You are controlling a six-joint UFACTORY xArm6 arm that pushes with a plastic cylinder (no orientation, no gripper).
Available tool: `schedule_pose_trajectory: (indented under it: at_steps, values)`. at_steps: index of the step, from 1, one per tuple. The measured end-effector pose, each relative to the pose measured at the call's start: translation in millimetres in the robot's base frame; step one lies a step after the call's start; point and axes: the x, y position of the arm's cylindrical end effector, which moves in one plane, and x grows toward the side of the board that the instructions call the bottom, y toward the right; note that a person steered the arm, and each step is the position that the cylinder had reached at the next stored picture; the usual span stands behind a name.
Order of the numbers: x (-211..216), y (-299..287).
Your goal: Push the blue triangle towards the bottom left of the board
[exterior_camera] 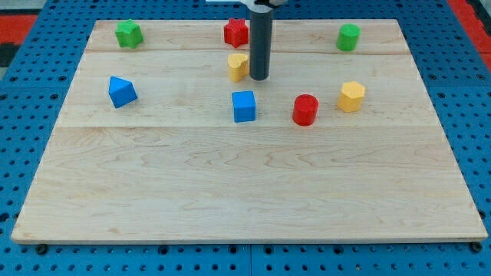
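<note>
Fingers are lacking on this arm: my tip is beside a yellow block. Far toward the view's left sits the blue triangle, near the bench edge, bare wood below it. No writing shows.

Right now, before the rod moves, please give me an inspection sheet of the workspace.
Surface: wooden board, flat, bare across its lower half.
Job's things: blue triangle near the view's left edge, untouched.
Clutter: blue cube, red cylinder, yellow hexagon, yellow block, red block, green block, green cylinder.
Grippers: none; my tip is beside the yellow block, on its right, far from the blue triangle.
Cables: nothing seen.
Surroundings: blue pegboard, red areas at the top corners.
</note>
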Motion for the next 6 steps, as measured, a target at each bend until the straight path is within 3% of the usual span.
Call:
schedule_pose_trajectory:
  at_steps: [1, 3, 4, 6]
  values:
    - [-18.6, -24.3]
    - [-14.3, -143.2]
    - [6.3, -190.1]
    - [82.7, -208.2]
